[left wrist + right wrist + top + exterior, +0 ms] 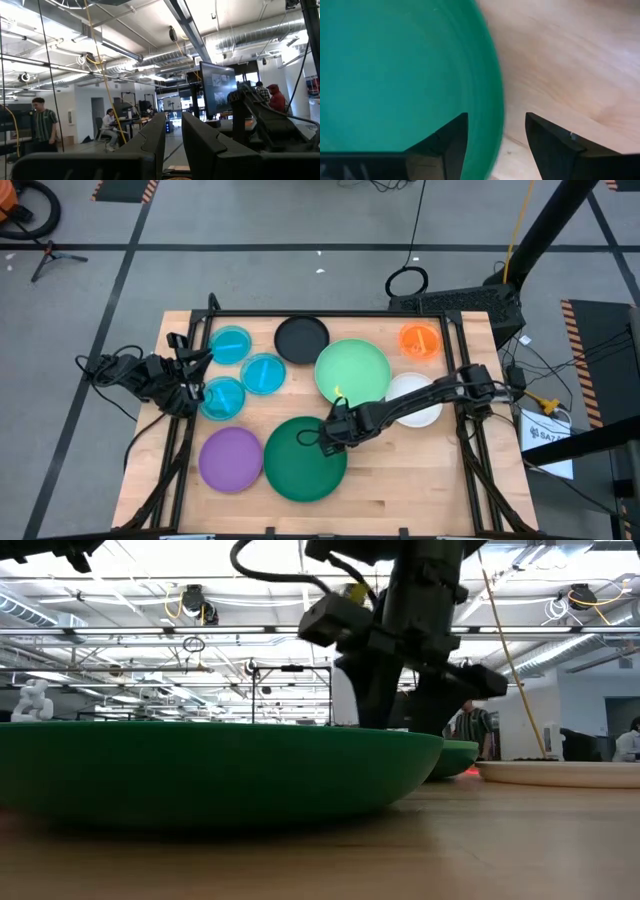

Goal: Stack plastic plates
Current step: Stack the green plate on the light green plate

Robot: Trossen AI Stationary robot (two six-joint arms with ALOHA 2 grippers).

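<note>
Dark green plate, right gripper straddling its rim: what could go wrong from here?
1. The right gripper is open with the dark green plate's rim between its fingers; a shallow bite on that thin edge could slip on closing.
2. The purple plate lies right beside it, so dragging or tilting the dark green plate may nudge it.
3. The light green plate sits close behind the arm, which could clip it on lifting.

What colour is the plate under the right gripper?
Dark green plate, under the right gripper; clearest in the high view.
</note>
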